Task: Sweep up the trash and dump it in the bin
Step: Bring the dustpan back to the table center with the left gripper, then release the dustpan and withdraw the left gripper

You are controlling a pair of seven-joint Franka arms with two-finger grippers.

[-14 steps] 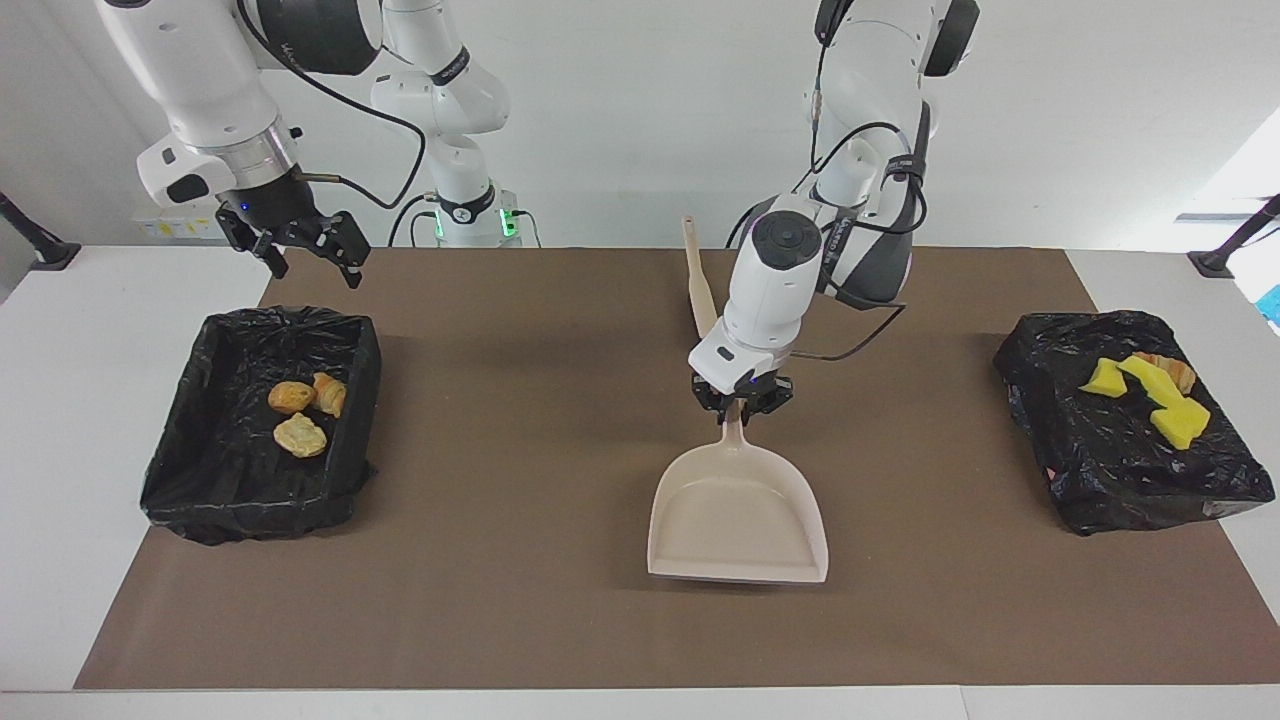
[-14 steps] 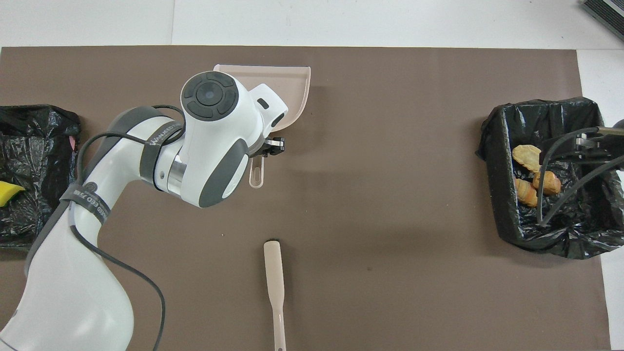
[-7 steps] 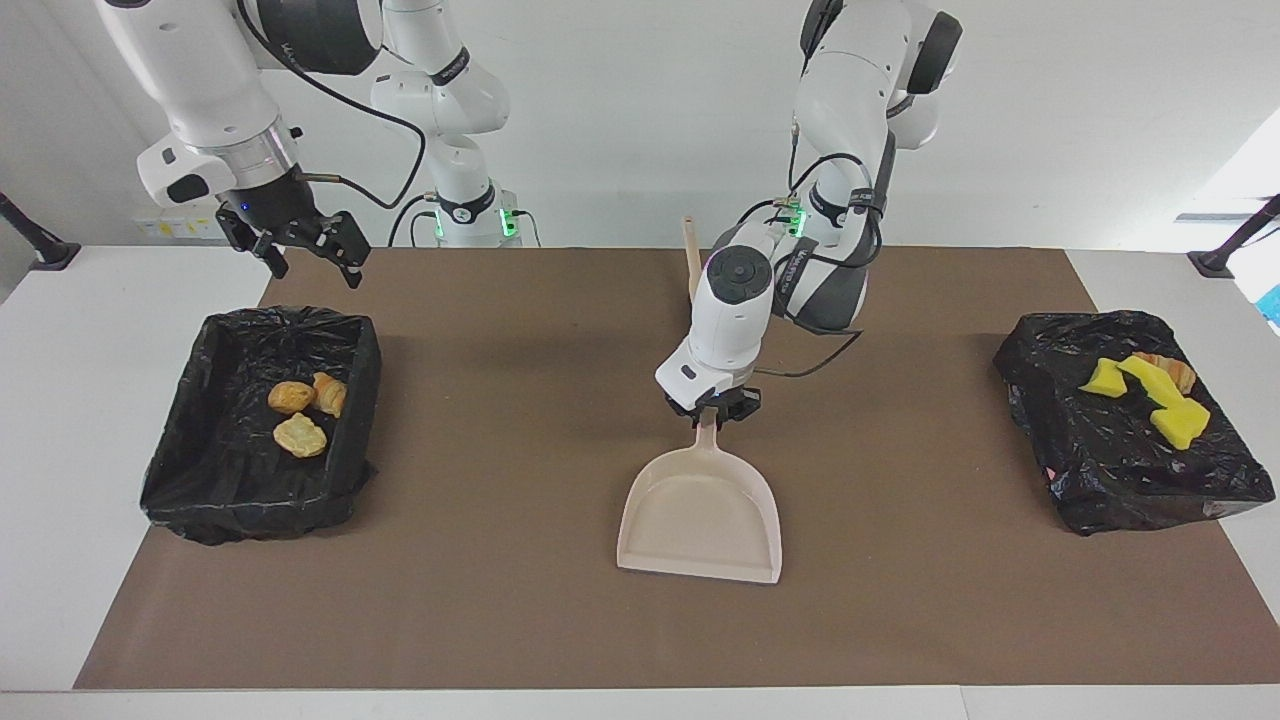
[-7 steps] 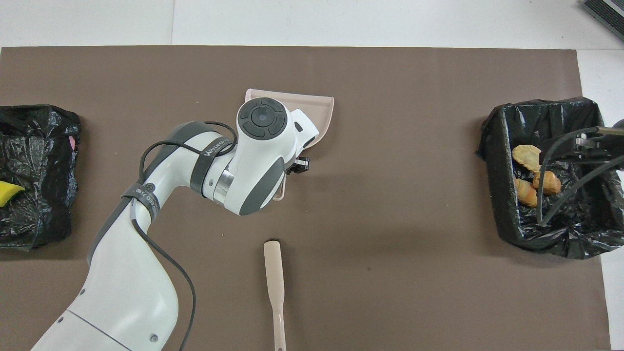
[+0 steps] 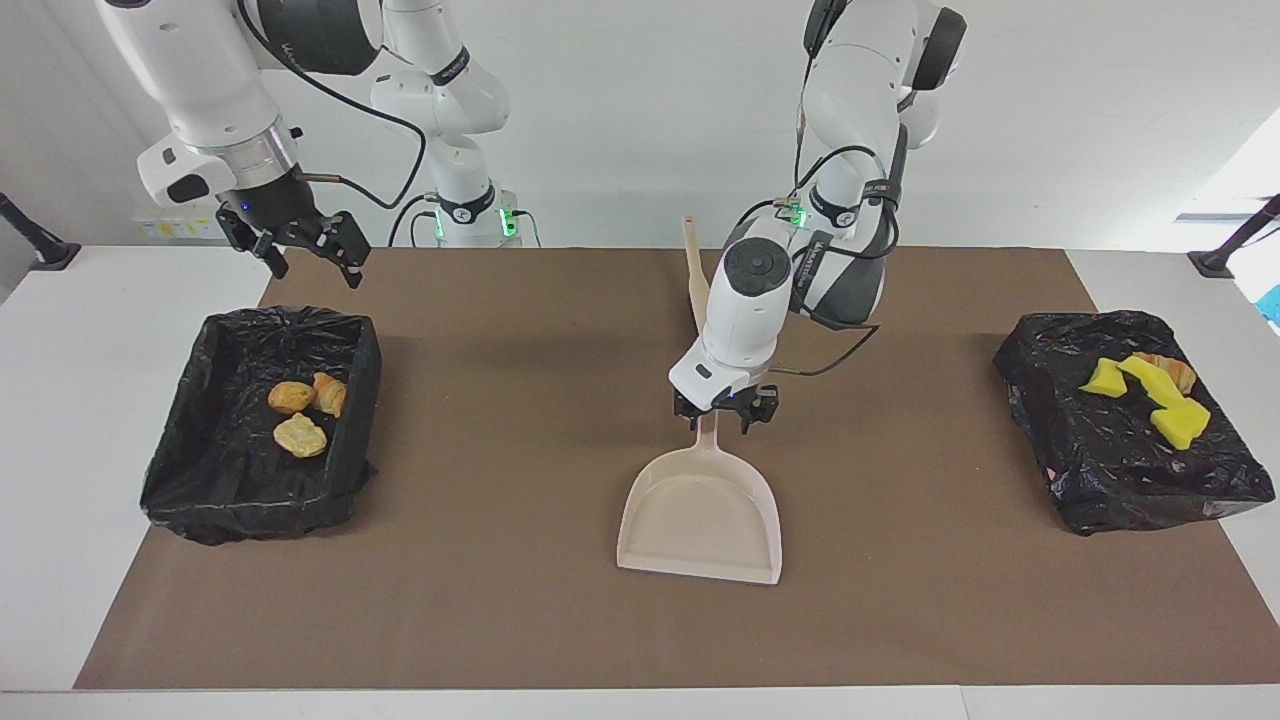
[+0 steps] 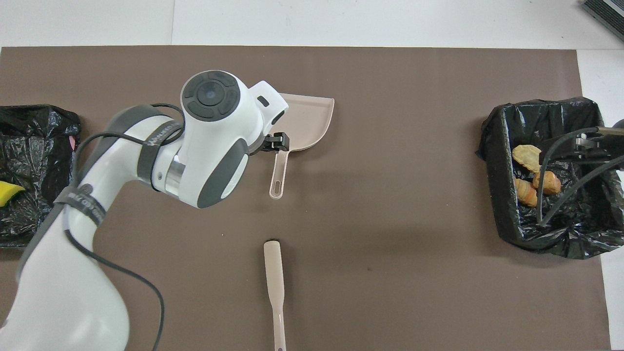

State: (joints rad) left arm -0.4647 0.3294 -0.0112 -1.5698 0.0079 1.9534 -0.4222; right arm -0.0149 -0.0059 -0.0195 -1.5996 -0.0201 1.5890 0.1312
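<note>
The beige dustpan (image 5: 700,512) lies empty on the brown mat, its handle (image 6: 277,171) pointing toward the robots. My left gripper (image 5: 725,412) hangs just over the top of the handle, open and not holding it; it also shows in the overhead view (image 6: 276,143). Three golden-brown pastry pieces (image 5: 300,412) lie in the black-lined bin (image 5: 215,330) at the right arm's end, also seen from overhead (image 6: 531,178). Yellow sponge chunks (image 5: 1155,395) and one pastry (image 5: 1178,372) lie on a black bag (image 5: 1100,470) at the left arm's end. My right gripper (image 5: 310,262) waits open and empty above that bin's edge.
The beige hand brush (image 5: 697,280) lies on the mat nearer to the robots than the dustpan, also visible from overhead (image 6: 275,282). The bin (image 6: 492,161) and the black bag (image 6: 39,146) stand at the two ends of the brown mat (image 5: 500,420).
The left arm lowered the dustpan onto the mat, toward the right arm's end and a little nearer the robots, then let go of the handle and drew back. The right arm has not moved.
</note>
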